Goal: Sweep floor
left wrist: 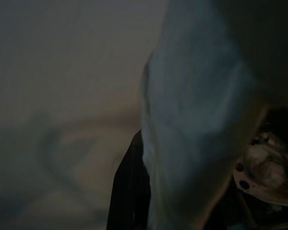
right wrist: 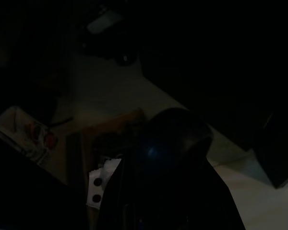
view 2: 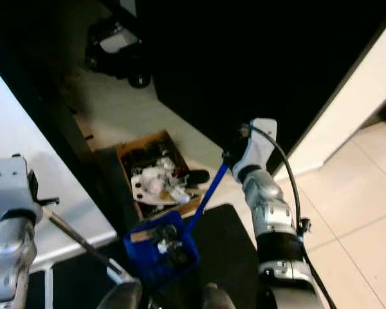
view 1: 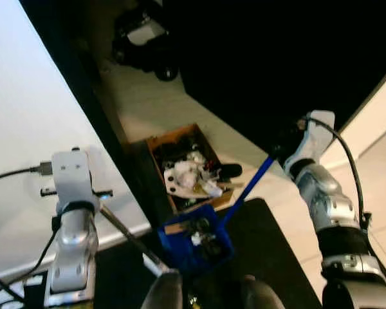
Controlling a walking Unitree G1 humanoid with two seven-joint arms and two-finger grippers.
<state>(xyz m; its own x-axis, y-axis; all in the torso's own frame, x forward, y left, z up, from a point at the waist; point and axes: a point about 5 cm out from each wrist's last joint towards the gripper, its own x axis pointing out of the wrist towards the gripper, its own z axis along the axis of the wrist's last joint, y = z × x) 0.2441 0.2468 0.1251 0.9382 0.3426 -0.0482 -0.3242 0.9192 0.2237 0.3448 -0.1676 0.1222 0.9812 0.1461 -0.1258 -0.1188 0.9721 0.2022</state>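
Starting at the left, the left hand [view 1: 71,187], its fingers' state not discernible, angles a metal-handled broom [view 1: 125,233] down toward the blue dustpan [view 1: 196,243] on the floor [view 1: 167,103], apparently to push debris in, while the right hand [view 1: 284,145] clasps the dustpan's handle [view 1: 244,193], steadying it beside a cardboard box [view 1: 190,167] of rubbish.

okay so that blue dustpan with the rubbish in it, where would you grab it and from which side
Judging by its shape, grip the blue dustpan by its long thin handle, near the upper end, where the right gripper is. The handle slants up toward the robot's right, away from the loaded pan, so coming from the right and above keeps the pan level and the fingers off the rubbish.
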